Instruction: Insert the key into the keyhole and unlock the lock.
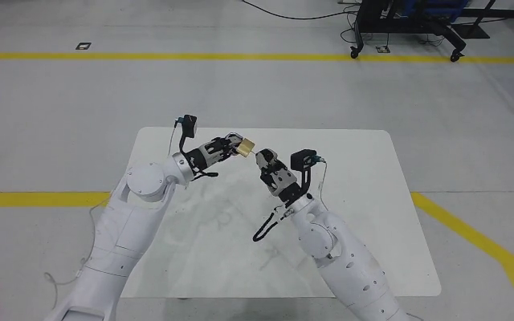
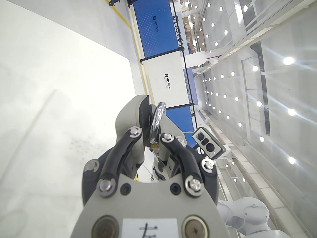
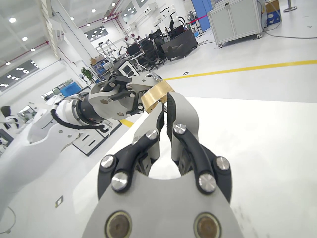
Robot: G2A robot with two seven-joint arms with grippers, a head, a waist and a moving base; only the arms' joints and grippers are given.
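Top view: white table (image 1: pixel 361 241), grey floor (image 1: pixel 241 88)

White, glossy shells with rounded joints cover the left arm (image 1: pixel 144 193) and the right arm (image 1: pixel 337 249) – each narrows to a black wrist collar (image 3: pixel 86 111), with a braided black cable (image 1: pixel 265 229) looping beside it. The left tool (image 2: pixel 151 117) and the right tool (image 3: pixel 165 107) share a pale grey palm plate (image 3: pixel 161 199), black curved links (image 3: pixel 190 147) pinned by silver screws (image 3: pixel 206 179), and grey fingers (image 3: pixel 185 110) with ribbed black pads (image 3: pixel 171 115) – a white label (image 2: pixel 149 229) with a black character marks the left one
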